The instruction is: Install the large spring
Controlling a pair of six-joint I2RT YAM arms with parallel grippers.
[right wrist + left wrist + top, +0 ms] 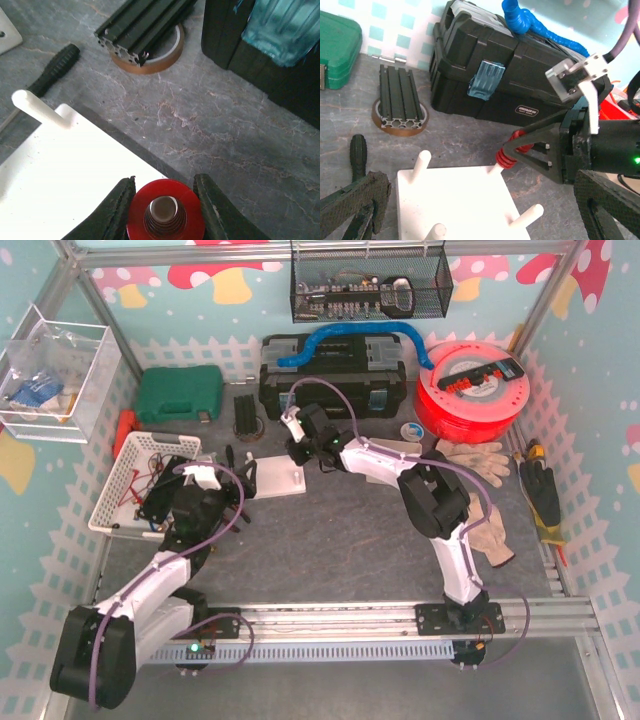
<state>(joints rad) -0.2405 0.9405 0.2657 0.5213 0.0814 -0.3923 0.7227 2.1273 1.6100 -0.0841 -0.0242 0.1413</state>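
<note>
1. The right tool [164,182] pinches the large red coil spring [165,212] between its two fingers.
2. The spring sits over a corner peg [162,209] of the white square peg board [455,200] on the grey marbled desk [225,125].
3. The left tool [480,186] hangs spread wide, holding nothing, near the board.

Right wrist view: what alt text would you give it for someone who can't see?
The right gripper pinches a red spring around a white peg at the corner of a white plate. Behind lie a roll of brown tape under a black metal rail, a screwdriver handle and a black toolbox.
</note>
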